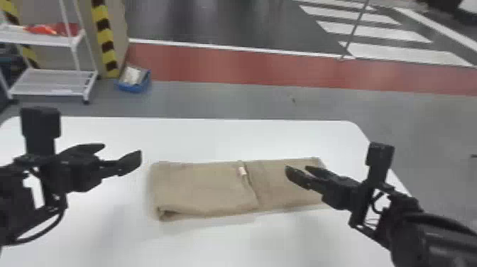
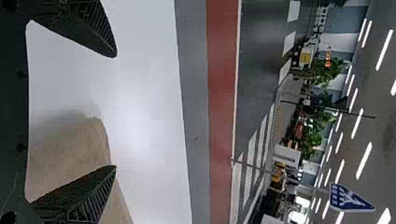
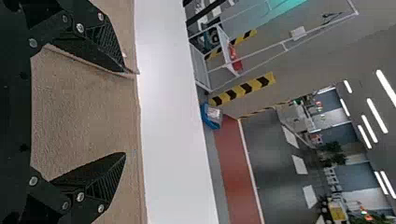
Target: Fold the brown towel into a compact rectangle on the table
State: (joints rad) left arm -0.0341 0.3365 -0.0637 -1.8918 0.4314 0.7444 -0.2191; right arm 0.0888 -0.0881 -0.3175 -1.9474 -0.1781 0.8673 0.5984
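The brown towel point(image 1: 206, 188) lies on the white table point(image 1: 284, 138) as a long, folded strip, a layer's edge crossing it beside a pale tag point(image 1: 242, 171). The left gripper point(image 1: 122, 149) and right gripper point(image 1: 297, 168) have fingers spread.

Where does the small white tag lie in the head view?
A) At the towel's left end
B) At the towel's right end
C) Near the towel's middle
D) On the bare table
C: the small white tag lies about midway between the left and right ends of the brown towel.
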